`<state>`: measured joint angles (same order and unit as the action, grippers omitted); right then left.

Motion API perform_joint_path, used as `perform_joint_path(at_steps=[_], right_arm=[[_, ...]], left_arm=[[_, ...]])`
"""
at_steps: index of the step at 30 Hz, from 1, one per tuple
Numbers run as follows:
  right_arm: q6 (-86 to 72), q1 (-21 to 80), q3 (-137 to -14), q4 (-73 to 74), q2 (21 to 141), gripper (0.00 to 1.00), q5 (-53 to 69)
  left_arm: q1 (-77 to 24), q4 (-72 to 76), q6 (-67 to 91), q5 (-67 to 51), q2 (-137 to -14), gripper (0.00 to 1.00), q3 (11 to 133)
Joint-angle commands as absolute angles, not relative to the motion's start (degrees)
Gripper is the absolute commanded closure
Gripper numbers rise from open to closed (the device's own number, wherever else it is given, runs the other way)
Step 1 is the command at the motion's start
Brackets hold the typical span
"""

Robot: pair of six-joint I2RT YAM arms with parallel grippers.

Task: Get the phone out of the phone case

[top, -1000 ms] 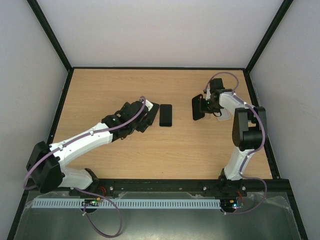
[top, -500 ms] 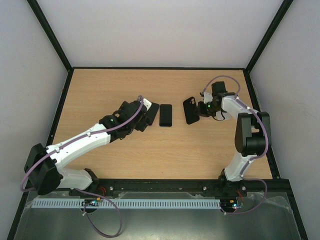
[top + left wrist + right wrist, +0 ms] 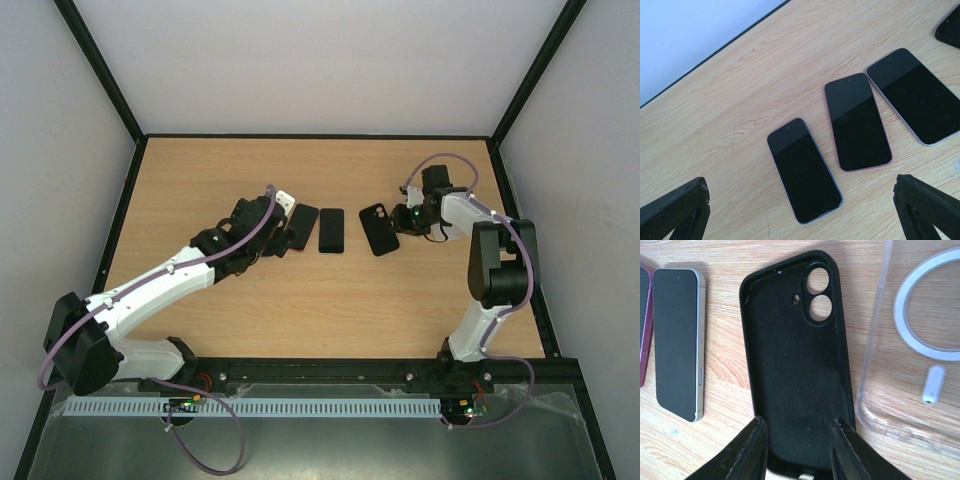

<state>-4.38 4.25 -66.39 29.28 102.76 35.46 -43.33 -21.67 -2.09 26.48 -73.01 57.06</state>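
A black phone case (image 3: pixel 795 365) lies flat on the wooden table (image 3: pixel 300 320), open side up and empty. Its inside is matt black and its corners are rounded. Two round camera holes sit one above the other, with a small pinhole to their left.

In the right wrist view the case fills the middle of the frame. Its long axis runs from bottom to top, leaning slightly left, with the camera end at the top. In the overhead view it sits right of centre. There its long axis also runs roughly up and down the frame, and the camera end points toward the top.

The right gripper (image 3: pixel 799 452) is at the right edge of the case. The jaws are partly apart. The fingertips show in the lower part of the frame, but it is unclear whether they grip the case.

Left of the case, just beside it and apart from it, a silver-edged phone (image 3: pixel 679 342) lies screen up and at a slight angle to it. The rim of a pink-edged phone (image 3: pixel 644 325) shows at the far left edge. At the right, a clear case (image 3: pixel 910 340) with a white ring lies just beside the black one.

The left gripper (image 3: pixel 287 228) hangs wide open over the phones and holds nothing. Its wrist view also shows a small phone (image 3: pixel 804 170) at lower centre.
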Motion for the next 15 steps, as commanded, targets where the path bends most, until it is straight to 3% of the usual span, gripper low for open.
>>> perform_joint_path(at_steps=[1,9,15], right_arm=[[-2.42,4.22,-64.97,29.71,98.44,0.64,31.2],[-1.27,4.13,-63.29,30.03,91.75,0.66,30.65],[-0.86,4.09,-62.16,26.71,79.52,0.66,27.14]], left_arm=[[-42.45,-20.87,-1.2,26.27,-72.29,0.0,56.75],[-41.85,-20.57,-0.25,28.16,-71.83,0.0,56.69],[-41.16,-16.74,0.68,30.29,-67.99,0.0,54.67]])
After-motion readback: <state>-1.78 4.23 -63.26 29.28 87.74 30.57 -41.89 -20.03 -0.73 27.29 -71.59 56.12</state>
